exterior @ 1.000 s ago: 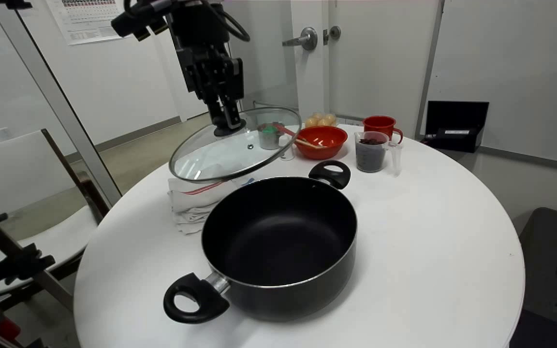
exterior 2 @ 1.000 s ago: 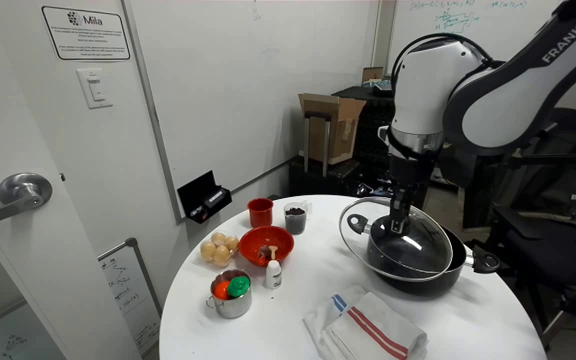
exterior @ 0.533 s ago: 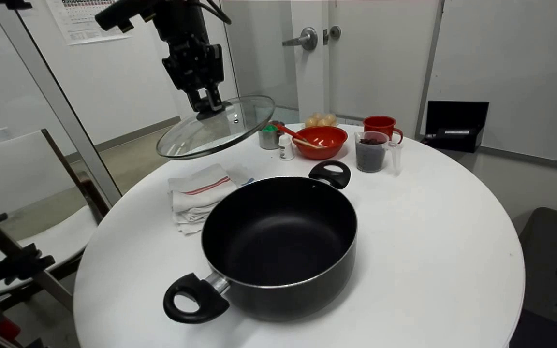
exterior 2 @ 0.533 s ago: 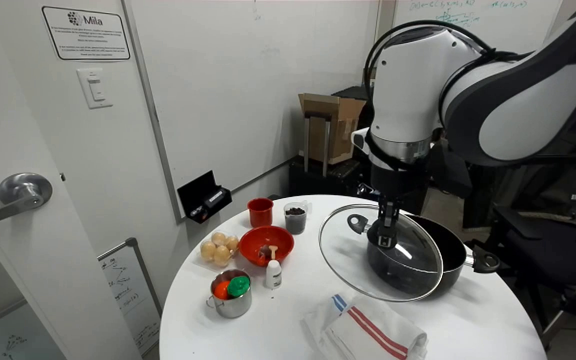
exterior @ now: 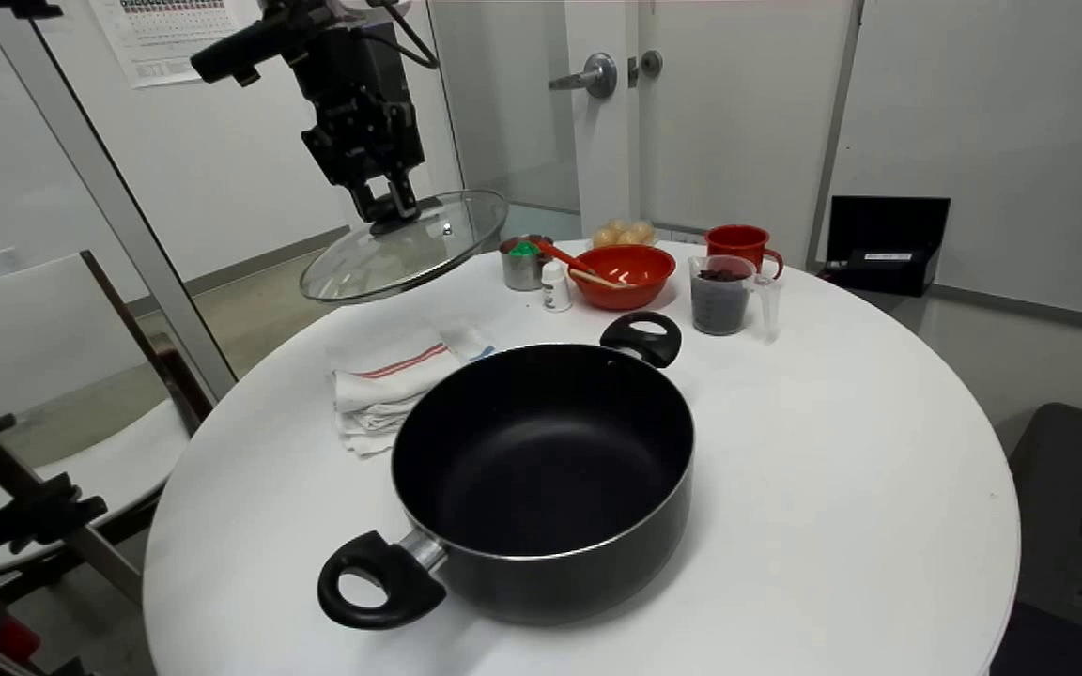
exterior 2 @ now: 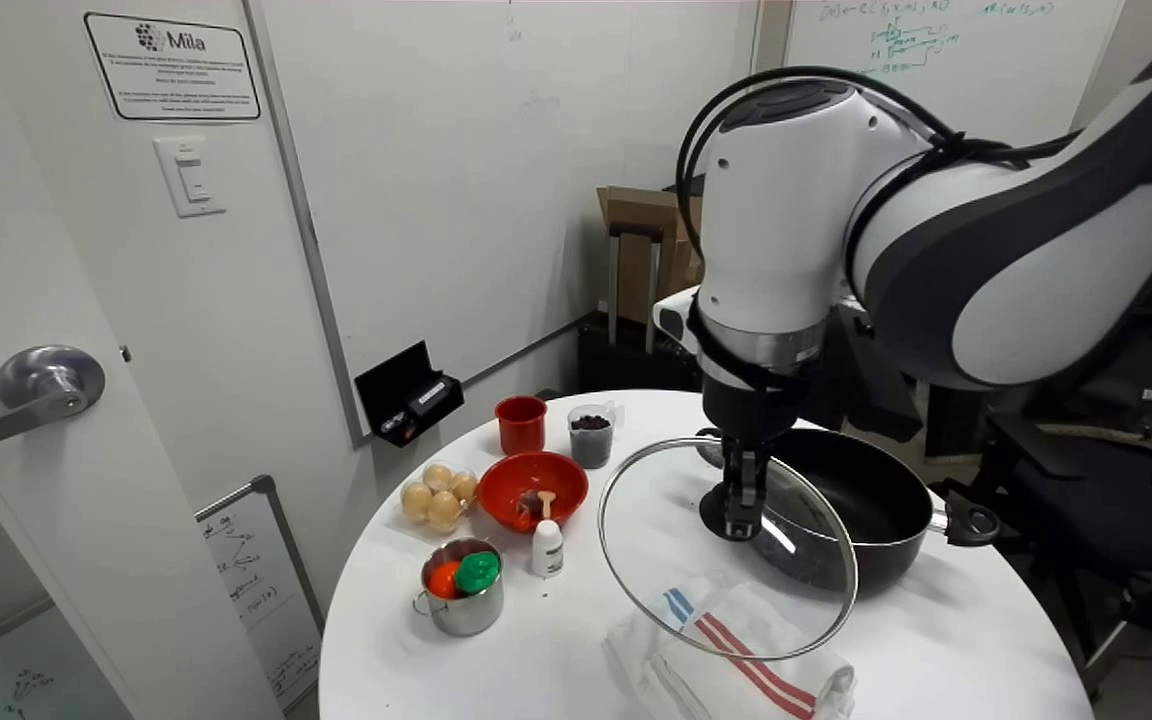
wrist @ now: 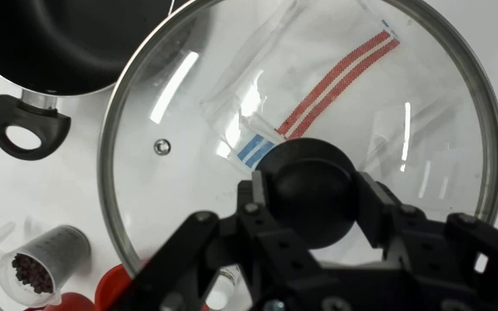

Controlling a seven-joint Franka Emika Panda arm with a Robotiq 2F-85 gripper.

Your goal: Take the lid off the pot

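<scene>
- Two black fingers (wrist: 374, 207) of the black gripper (wrist: 311, 194) press from either side on the round black knob (wrist: 311, 157) of the metal-rimmed clear glass lid (exterior: 409, 253); the gripper is drawn in about the knob and holds the lid by it.
- The lid is in the air, tilted, and off the large black pot (exterior: 546, 460). In both exterior views the pot stands upright on the round white table (exterior: 832, 469), its dark inside showing and its two black loop handles (exterior: 405, 587) sticking out on opposite sides.
- A folded white striped cloth (exterior: 386, 408) lies on the table near the pot. In the wrist view its red and blue stripes show through the glass of the lid, which also has a small metal-ringed hole (wrist: 162, 147).
- A round red bowl (exterior: 621, 299) has a red handle (exterior: 564, 258) and a pale handle (exterior: 597, 279) reaching over its rim.
- Just beside the bowl are a small white bottle (exterior 2: 547, 550) and pale yellow balls (exterior 2: 443, 512) in clear packing. Near them, a small silver metal cup (exterior 2: 466, 612) holds a green item (exterior 2: 477, 573) and an orange item (exterior 2: 443, 580); what these are, I cannot tell.
- A red mug (exterior 2: 521, 432) and a clear plastic measuring cup (exterior 2: 591, 445) holding small dark pieces (wrist: 33, 272) stand close together.
- A white and black robot arm (exterior 2: 766, 220) extends from the upper right in an exterior view.
</scene>
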